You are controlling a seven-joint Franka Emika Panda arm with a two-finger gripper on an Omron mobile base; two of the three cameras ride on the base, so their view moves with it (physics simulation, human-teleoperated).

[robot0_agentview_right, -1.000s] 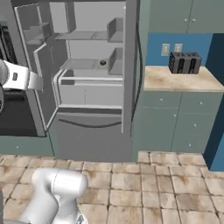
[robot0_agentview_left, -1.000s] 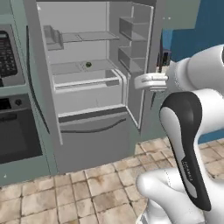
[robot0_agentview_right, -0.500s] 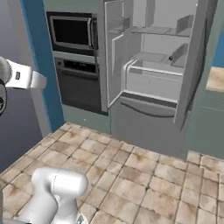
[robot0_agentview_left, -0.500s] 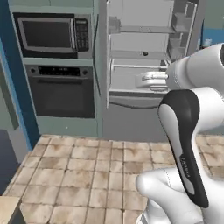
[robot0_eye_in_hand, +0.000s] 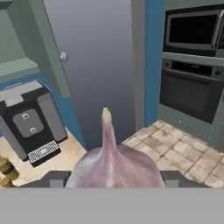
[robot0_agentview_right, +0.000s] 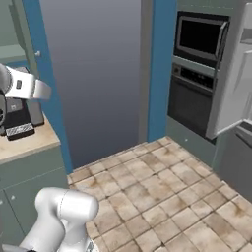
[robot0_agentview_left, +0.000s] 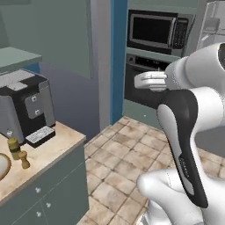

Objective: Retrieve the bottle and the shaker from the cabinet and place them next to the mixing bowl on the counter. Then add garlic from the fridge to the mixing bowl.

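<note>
My gripper (robot0_eye_in_hand: 113, 179) is shut on a pale purple garlic bulb (robot0_eye_in_hand: 113, 162) that bulges up between the two dark fingertips (robot0_eye_in_hand: 56, 178), its pointed tip upward. In the left base view the gripper (robot0_agentview_left: 139, 81) is held out level, high above the floor and to the right of the counter. On the beige counter (robot0_agentview_left: 48, 151) stand an olive bottle (robot0_agentview_left: 14, 147) and a small brown shaker (robot0_agentview_left: 24, 159), beside the rim of the mixing bowl (robot0_agentview_left: 2, 166) at the picture's left edge. The bottle (robot0_eye_in_hand: 6, 167) and shaker (robot0_eye_in_hand: 5, 181) also appear low left in the hand view.
A black and grey coffee machine (robot0_agentview_left: 25, 107) stands on the counter behind the bottle. An open upper cabinet door (robot0_eye_in_hand: 41, 48) hangs above it. A wall oven (robot0_agentview_left: 143, 83) with a microwave (robot0_agentview_left: 156, 30) is ahead, the open fridge door (robot0_agentview_right: 235, 93) at far right. Tiled floor (robot0_agentview_right: 162, 192) lies between.
The base has turned left, so both base views have swung from the open fridge past the oven to the counter with the coffee machine. The garlic stays in the gripper.
</note>
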